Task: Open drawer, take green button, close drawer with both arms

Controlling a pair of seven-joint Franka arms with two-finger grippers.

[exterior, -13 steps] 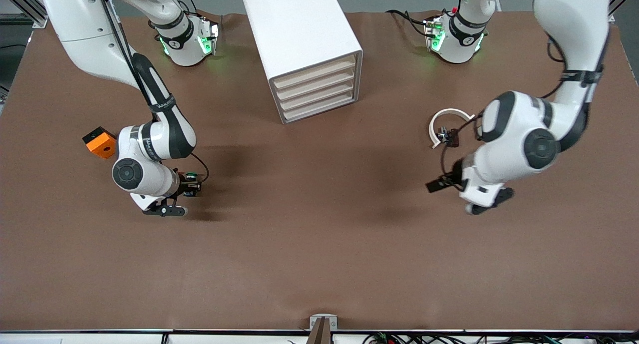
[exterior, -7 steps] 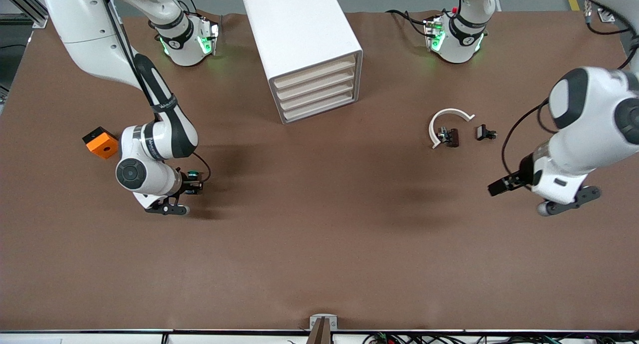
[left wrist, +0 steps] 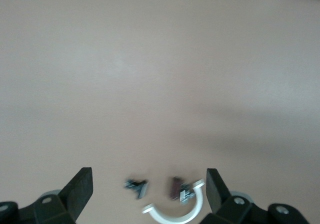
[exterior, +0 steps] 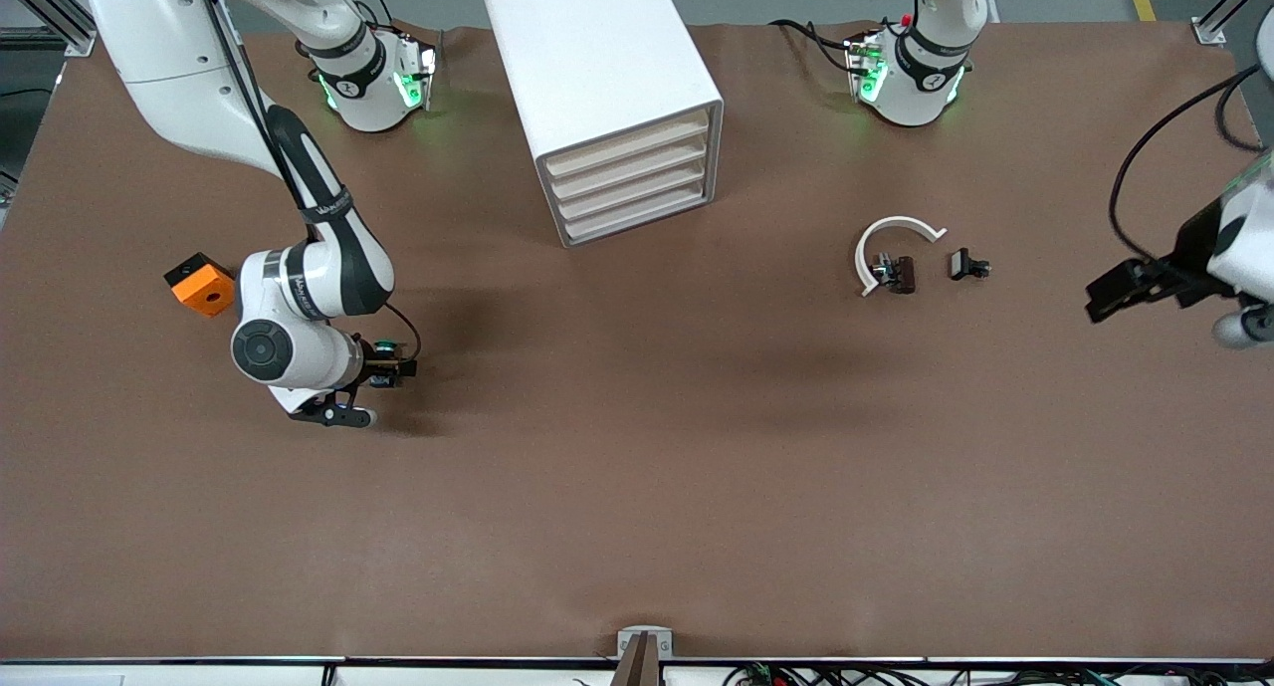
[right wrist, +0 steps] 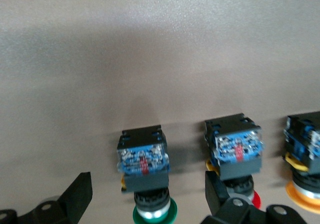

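Observation:
The white cabinet (exterior: 607, 89) stands at the back middle with all four cream-fronted drawers (exterior: 629, 176) shut. The green-capped button (right wrist: 145, 166) lies on its side on the table, between the open fingers of my right gripper (right wrist: 148, 199). The fingers do not touch it. In the front view the right gripper (exterior: 390, 367) is low over the table toward the right arm's end, with a bit of green cap (exterior: 383, 347) showing. My left gripper (exterior: 1115, 296) is open and empty, up in the air at the left arm's end of the table; it also shows in its wrist view (left wrist: 148, 194).
A red-capped button (right wrist: 235, 151) and a yellow-capped one (right wrist: 305, 149) lie beside the green one. An orange block (exterior: 202, 284) sits beside the right arm. A white C-shaped ring (exterior: 889, 243) and two small dark parts (exterior: 901, 273) (exterior: 967, 265) lie toward the left arm's end.
The left arm has swung away from over the white ring to its end of the table, uncovering one small dark part. The right gripper has stayed by the green button.

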